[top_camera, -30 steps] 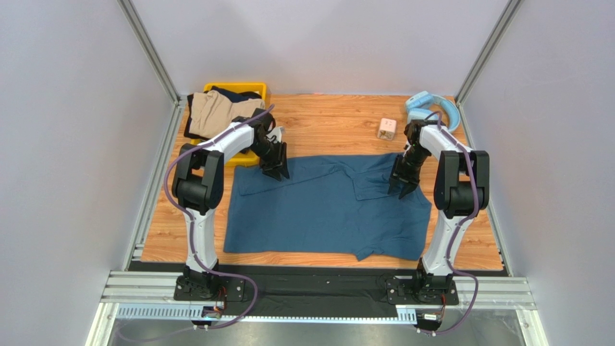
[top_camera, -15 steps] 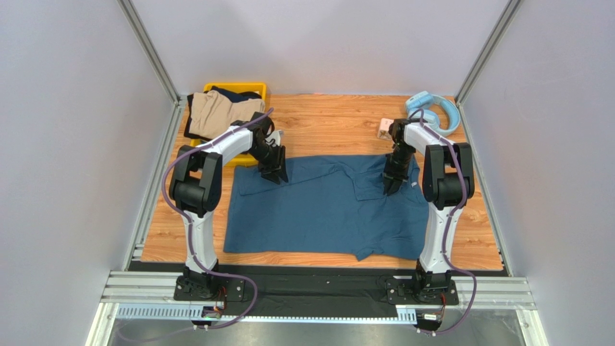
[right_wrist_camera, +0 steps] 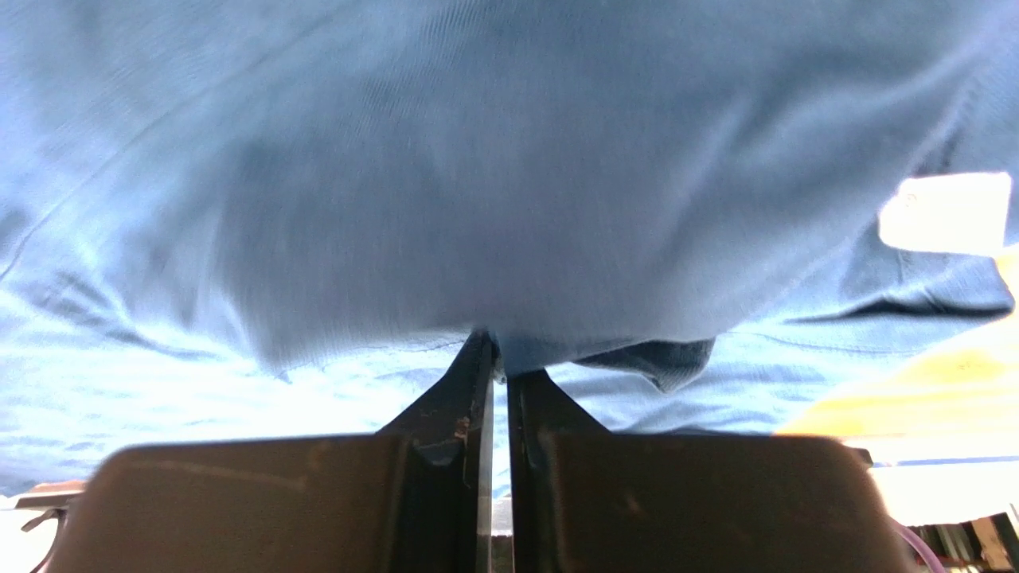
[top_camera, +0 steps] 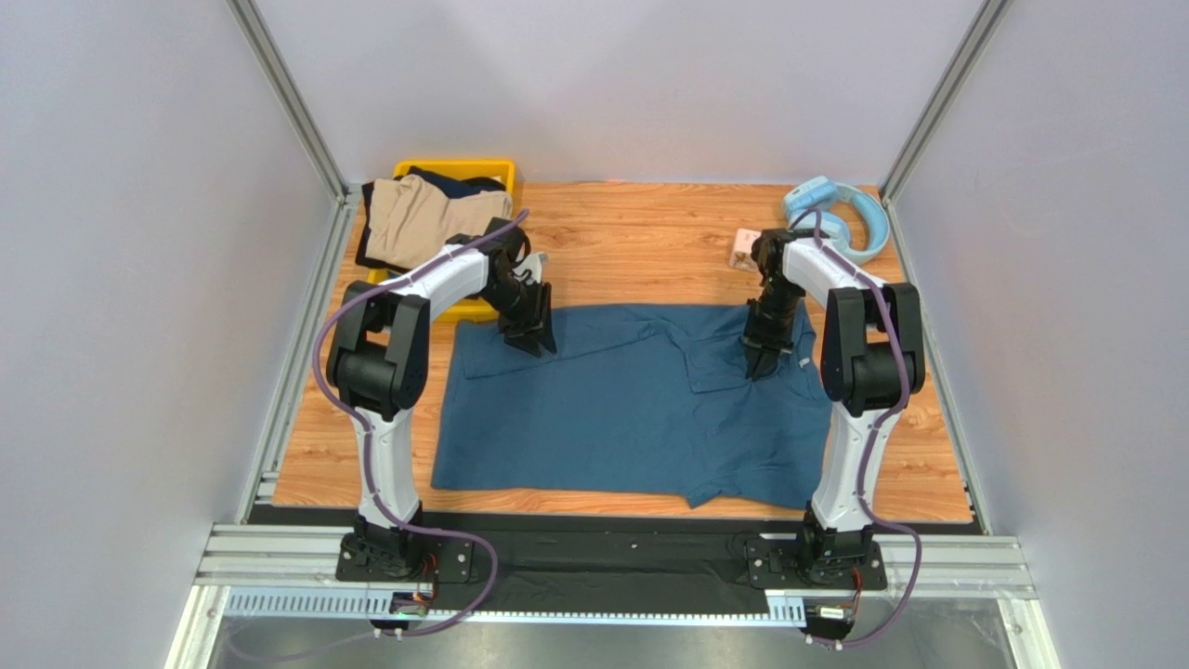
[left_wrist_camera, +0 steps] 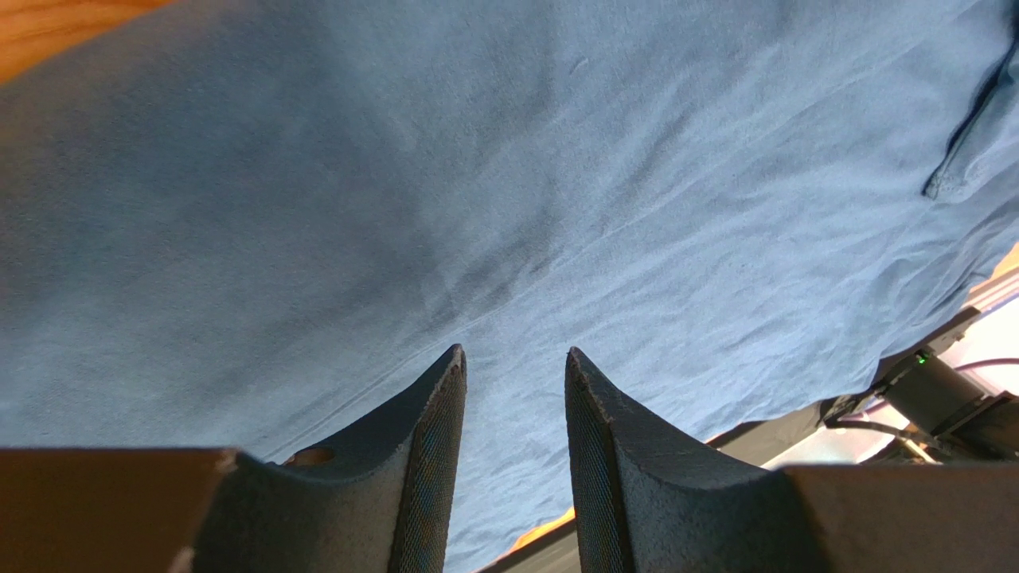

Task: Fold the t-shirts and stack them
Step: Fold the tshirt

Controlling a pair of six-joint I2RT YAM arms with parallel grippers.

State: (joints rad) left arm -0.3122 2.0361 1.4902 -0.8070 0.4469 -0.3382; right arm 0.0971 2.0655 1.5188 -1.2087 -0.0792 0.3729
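Teal t-shirt (top_camera: 614, 411) lies spread across mid-frame; a bunched tan shirt (top_camera: 419, 216) and navy shirt (top_camera: 454, 181) sit upper left. Right gripper (top_camera: 761, 367) has its jaws pinched on teal cloth at the shirt's upper right, while left gripper (top_camera: 535, 342) holds its jaws apart at the upper-left edge

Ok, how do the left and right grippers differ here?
The left gripper has its fingers apart, gripping nothing; the right gripper has its fingers closed on a fold of the blue shirt. The left gripper is at the shirt's far left edge, the right gripper over its right side. Both point down at that shirt.
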